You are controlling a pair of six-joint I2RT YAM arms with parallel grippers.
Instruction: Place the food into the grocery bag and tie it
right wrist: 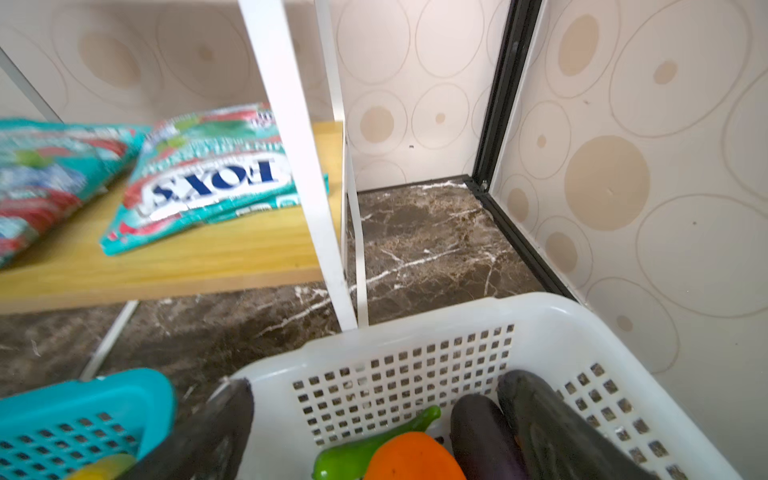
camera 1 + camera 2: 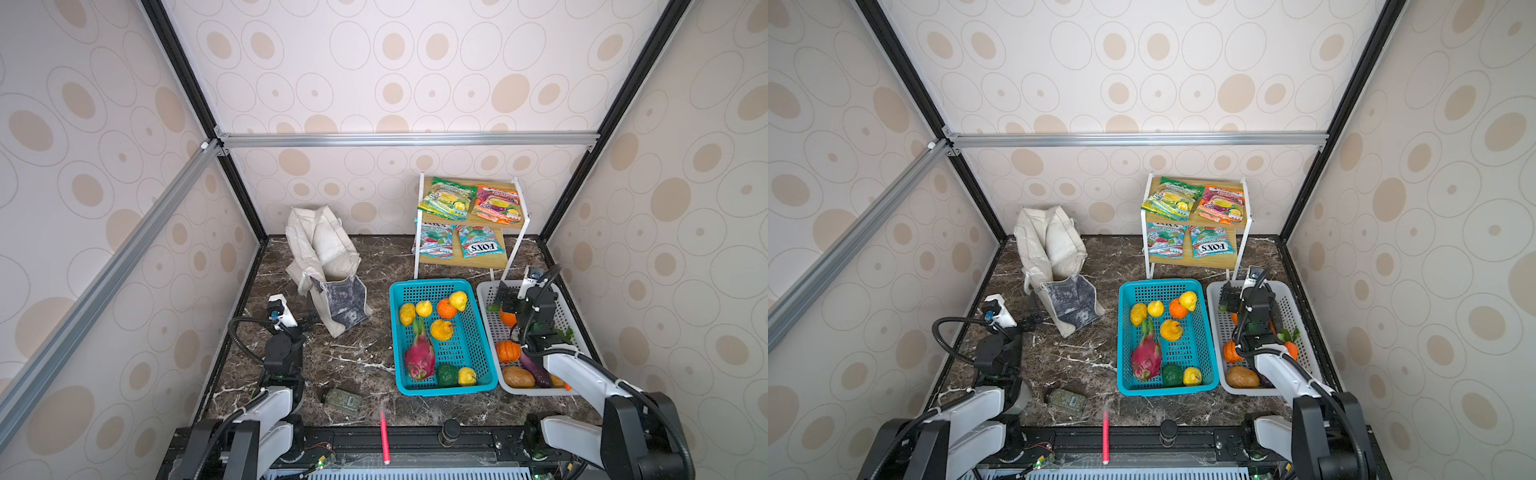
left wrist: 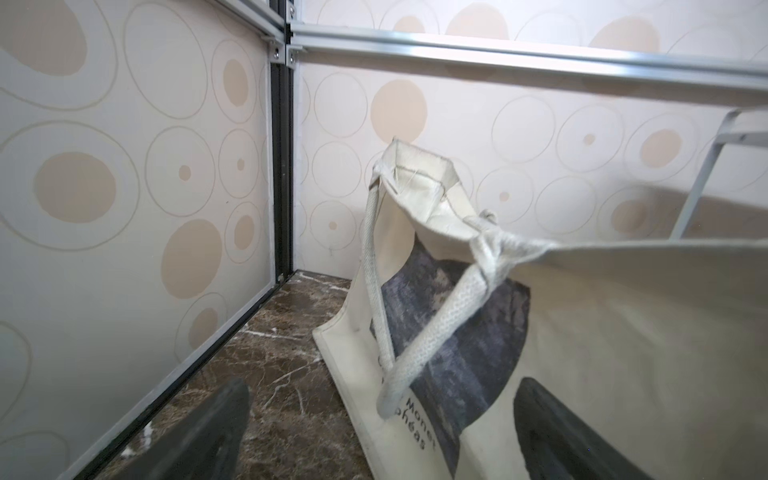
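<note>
Right at the near edge there's a pink marker (image 2: 384, 436) and a little jar (image 2: 341, 401) (tipped on its side) on the marble worktop (image 2: 357, 353). Past that, the teal basket (image 2: 430, 283) has the dragon fruit (image 2: 419, 358), yellow fruits (image 2: 441, 329) and an orange (image 2: 446, 308). The white basket (image 1: 457, 316) next to it has the pumpkin (image 2: 508, 351) plus an eggplant (image 1: 482, 436). The right claw (image 1: 378, 382) hangs over that basket's far end, spread wide, gripping nothing. The left claw (image 3: 382, 390) is spread wide too, close up to the grocery bag (image 2: 328, 249) on its printed side. A handle loop (image 3: 428, 332) seems to dangle between its fingers, hard to be sure. The bag itself stands slumped at the far left, mouth up. Farthest back, the shelf (image 2: 440, 262) holds a green snack packet (image 2: 448, 198) and an orange-red snack packet (image 2: 496, 204) on top.
</note>
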